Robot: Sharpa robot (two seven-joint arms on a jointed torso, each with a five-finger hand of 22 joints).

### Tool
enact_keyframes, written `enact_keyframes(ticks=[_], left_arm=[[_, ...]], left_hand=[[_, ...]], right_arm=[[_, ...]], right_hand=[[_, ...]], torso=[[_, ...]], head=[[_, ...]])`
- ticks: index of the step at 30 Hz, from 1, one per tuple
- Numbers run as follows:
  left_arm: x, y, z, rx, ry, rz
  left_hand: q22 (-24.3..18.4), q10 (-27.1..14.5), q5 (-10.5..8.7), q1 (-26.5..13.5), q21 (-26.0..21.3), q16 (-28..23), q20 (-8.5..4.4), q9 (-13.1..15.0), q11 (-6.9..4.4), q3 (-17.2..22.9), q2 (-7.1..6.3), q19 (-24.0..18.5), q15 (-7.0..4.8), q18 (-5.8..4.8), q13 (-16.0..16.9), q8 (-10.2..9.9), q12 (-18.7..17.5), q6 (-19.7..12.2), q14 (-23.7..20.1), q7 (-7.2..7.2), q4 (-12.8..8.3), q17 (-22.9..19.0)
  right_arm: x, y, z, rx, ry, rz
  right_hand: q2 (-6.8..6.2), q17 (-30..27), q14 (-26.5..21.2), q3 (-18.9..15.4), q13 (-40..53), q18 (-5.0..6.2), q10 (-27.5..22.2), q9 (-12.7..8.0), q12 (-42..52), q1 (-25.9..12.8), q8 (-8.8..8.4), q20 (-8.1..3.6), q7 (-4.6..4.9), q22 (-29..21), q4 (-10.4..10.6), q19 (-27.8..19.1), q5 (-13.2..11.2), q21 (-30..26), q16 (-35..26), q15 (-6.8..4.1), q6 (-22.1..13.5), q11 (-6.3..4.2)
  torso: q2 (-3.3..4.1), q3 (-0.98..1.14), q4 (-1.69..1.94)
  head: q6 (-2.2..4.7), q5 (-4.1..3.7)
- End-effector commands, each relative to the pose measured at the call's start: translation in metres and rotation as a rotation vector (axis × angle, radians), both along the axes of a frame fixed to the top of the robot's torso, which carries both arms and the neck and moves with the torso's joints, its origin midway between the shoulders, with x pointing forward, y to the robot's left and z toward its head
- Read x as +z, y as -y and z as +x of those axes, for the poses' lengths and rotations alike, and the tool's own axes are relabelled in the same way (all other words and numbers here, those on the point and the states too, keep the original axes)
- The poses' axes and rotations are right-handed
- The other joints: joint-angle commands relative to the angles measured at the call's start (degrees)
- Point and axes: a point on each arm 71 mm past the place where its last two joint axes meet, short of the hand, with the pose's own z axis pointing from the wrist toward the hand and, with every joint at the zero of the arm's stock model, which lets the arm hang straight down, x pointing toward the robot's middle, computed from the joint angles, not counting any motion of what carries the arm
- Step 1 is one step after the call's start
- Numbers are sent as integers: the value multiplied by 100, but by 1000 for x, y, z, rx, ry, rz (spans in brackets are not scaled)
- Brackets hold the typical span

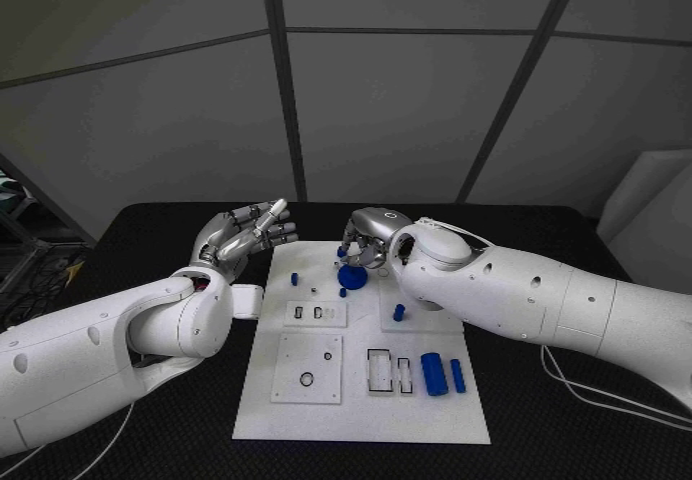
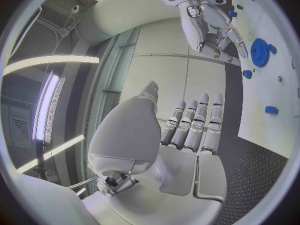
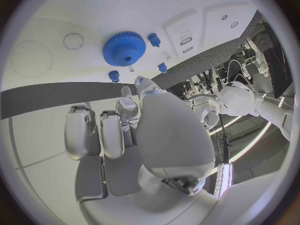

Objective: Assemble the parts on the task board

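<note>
Right hand [image 1: 372,240]
- Poised over the far end of the task board [image 1: 361,420], fingers curled, holding nothing.
- Aimed down at the blue gear [image 3: 124,48], which lies flat on the board just beyond the fingertips and apart from them.
- Judged to be lined up for a grasp of the gear, the largest loose part within reach of this hand.

Left hand [image 1: 248,235]
- Raised beside the board's far corner, across the gear from the right hand, fingers straight and side by side, thumb apart, nothing held.
- Probably kept off the board to leave the right hand a free path, and ready to steady the plate if needed.

Parts, placed from the right hand
- Small blue pegs [image 3: 162,67] just beside the gear, on the side nearer the fingertips; risk of knocking one during the descent.
- One upright blue piece [image 1: 398,312] behind the hand, under the forearm.
- Two blue bars [image 1: 433,374] well apart from both hands, lying side by side at the near end of the board next to the rectangular slots, apparently awaiting insertion.

Step in hand: approach to the gear; assembly judged at an early stage.
</note>
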Motion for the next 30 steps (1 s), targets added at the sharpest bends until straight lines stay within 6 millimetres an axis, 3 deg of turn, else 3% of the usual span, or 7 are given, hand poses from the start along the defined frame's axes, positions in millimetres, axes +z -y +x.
enact_keyframes(ticks=[1,6,10,15,20,30], left_arm=[[2,1,0,-11,10,-1],[1,1,1,-11,10,-2],[1,1,1,-11,9,-1],[1,0,1,-11,9,-1],[1,1,1,-12,8,-2],[1,1,1,-13,8,-2]], left_hand=[[-5,-47,-18,4,-13,-32,-19,-9,-9,0,24,-37,15,152,-6,-34,-22,-42,-23,472,-42,-8],[-8,-47,-18,6,-15,-35,-19,-9,-7,-1,22,-41,16,150,-5,-34,-22,-37,-25,473,-45,-8],[-8,-47,-18,6,-15,-35,-19,-9,-7,-1,22,-41,16,150,-5,-34,-22,-37,-25,473,-45,-8],[-8,-47,-18,6,-15,-35,-19,-9,-7,-1,22,-41,16,150,-5,-34,-22,-37,-25,473,-45,-8],[-8,-47,-18,6,-15,-35,-19,-9,-7,-1,22,-41,16,150,-5,-34,-22,-37,-25,473,-45,-8],[-9,-44,-18,8,-17,-37,-19,-8,-7,-2,20,-45,17,149,-4,-33,-21,-31,-26,472,-47,-8]], right_arm=[[2,2,-1,5,16,-1],[2,5,-3,10,7,-7],[1,9,-4,14,-17,-16],[-2,15,-5,16,-49,-25],[-4,17,-4,20,-70,-30],[-13,12,-6,36,-97,-43]], right_hand=[[-36,66,323,23,-2,-81,1,-8,-17,-29,-31,-15,-4,317,-4,34,-25,31,32,-38,-39,4],[-112,92,326,36,-11,-83,-15,-13,-40,-100,-83,-4,16,323,0,35,-100,32,43,-21,-86,25],[-245,115,328,-24,-37,-80,-49,-15,-78,-254,-148,18,38,314,17,24,-221,25,54,4,-171,52],[-402,146,331,-339,-63,-77,-108,-29,-115,-471,-325,66,114,300,30,7,-350,15,68,64,-498,125],[-392,177,333,-774,-53,-74,-147,-16,-113,-457,-439,134,192,293,50,-5,-408,8,84,130,-724,199],[-327,209,338,-835,-19,-74,-144,-4,-85,-411,-432,151,198,299,49,-4,-381,10,99,142,-723,207]], torso=[[0,5,-23],[-5,11,-17],[-9,9,-13],[-7,1,-14],[-1,5,-10],[2,0,5]], head=[[-1,8],[11,-2],[18,-10],[24,-14],[25,-14],[15,-3]])
